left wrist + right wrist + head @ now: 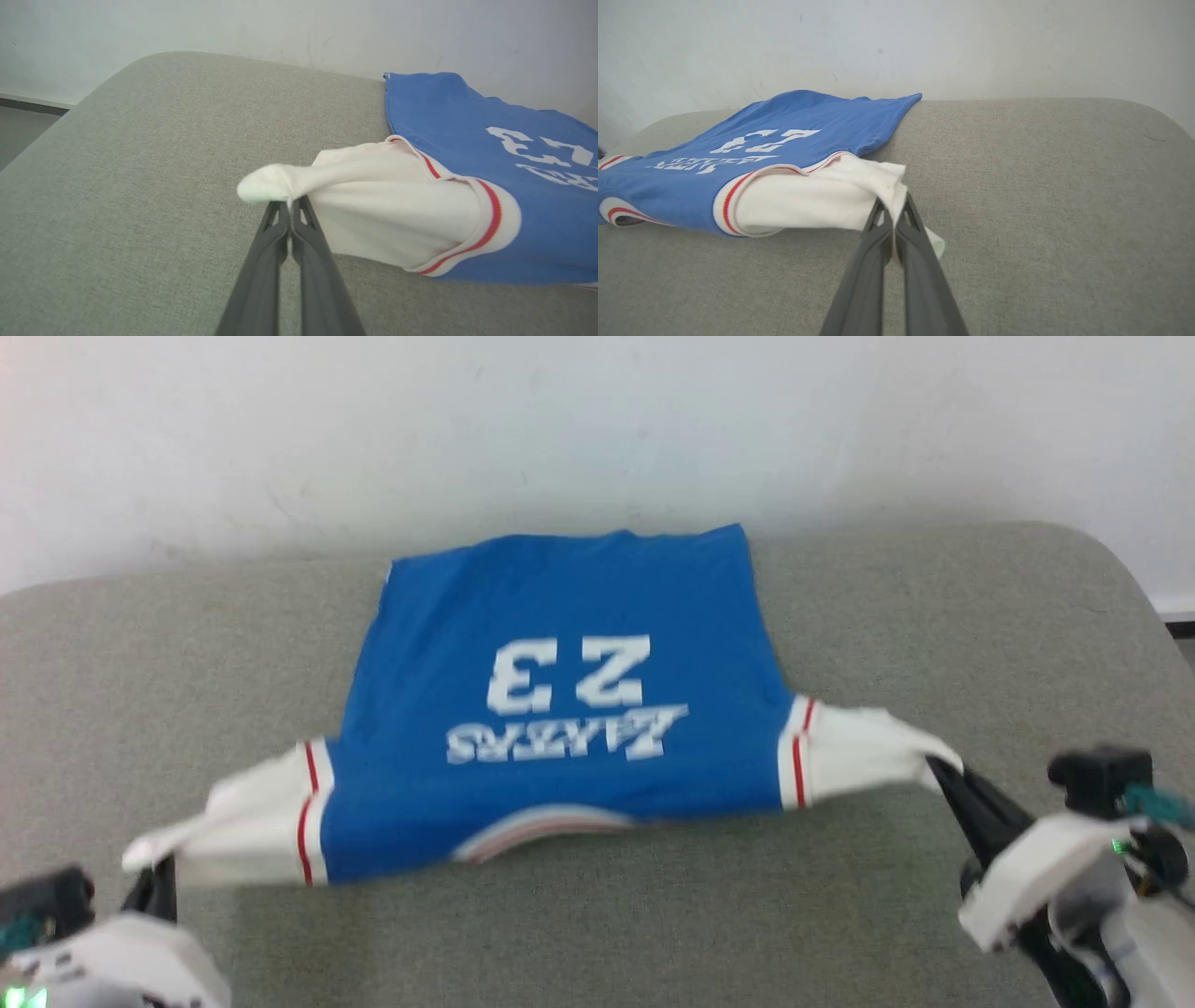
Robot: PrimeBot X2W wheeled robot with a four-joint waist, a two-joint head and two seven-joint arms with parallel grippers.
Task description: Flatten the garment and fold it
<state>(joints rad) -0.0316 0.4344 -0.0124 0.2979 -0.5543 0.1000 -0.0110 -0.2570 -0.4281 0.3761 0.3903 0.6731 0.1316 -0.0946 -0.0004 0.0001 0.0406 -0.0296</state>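
Grey cloth covers the bench (597, 933), which stands against a white wall (597, 420). The shirt (560, 644) lies at its middle, blue side up, number 23 showing. The left gripper (290, 203) has its fingers closed on the left sleeve (383, 205). The right gripper (893, 206) pinches the right sleeve (808, 200) the same way, and both sleeves are stretched outward.

Light was bright, diffuse, even. Head view was soft; lettering on garment (560, 616) smeared. Wall (597, 429) behind garment was washed out, brightest left of garment. Faint shadow lay under garment's near edge. Wrist views were sharper.
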